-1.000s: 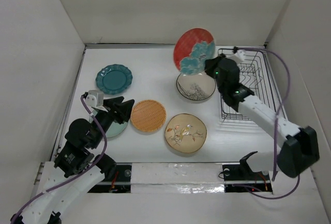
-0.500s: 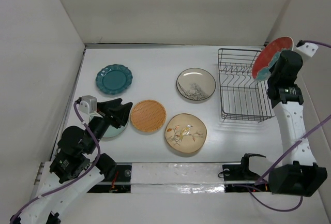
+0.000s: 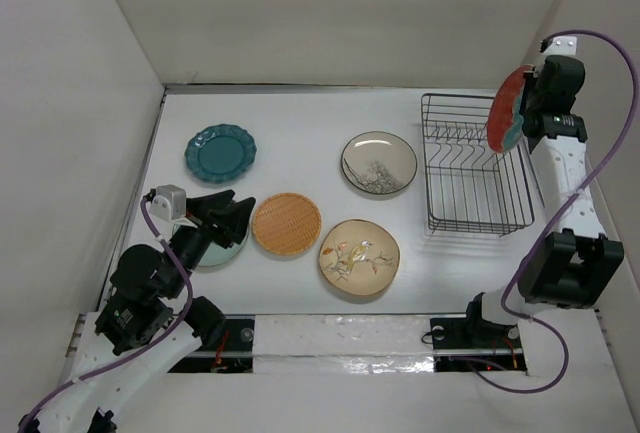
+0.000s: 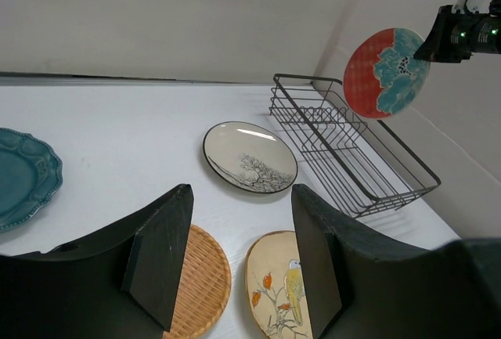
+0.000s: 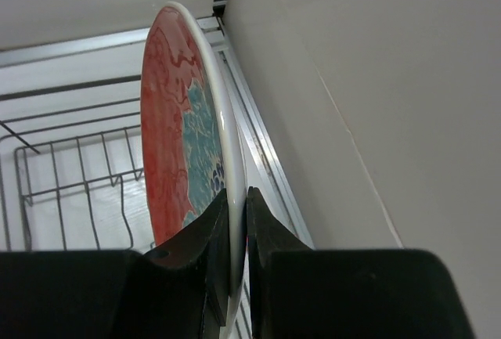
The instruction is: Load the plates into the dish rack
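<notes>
1. White surface (image 3: 300, 118) inside pale walls (image 3: 80, 73); the dish rack (image 3: 468, 158) sits at its right.
2. Right hand (image 5: 237, 221) is clamped on the rim of the red floral plate (image 3: 507, 111), held on edge above the rack's far right corner; left hand (image 4: 241, 198) stands apart, empty.
3. Risk: the thin rim pinch may slip, or the plate may clip the near wall or miss the tines.
4. No writing readable.

right pincer (image 3: 523, 121) | grips red floral plate (image 3: 501, 113) on edge | over dish rack (image 3: 470, 168)
</notes>
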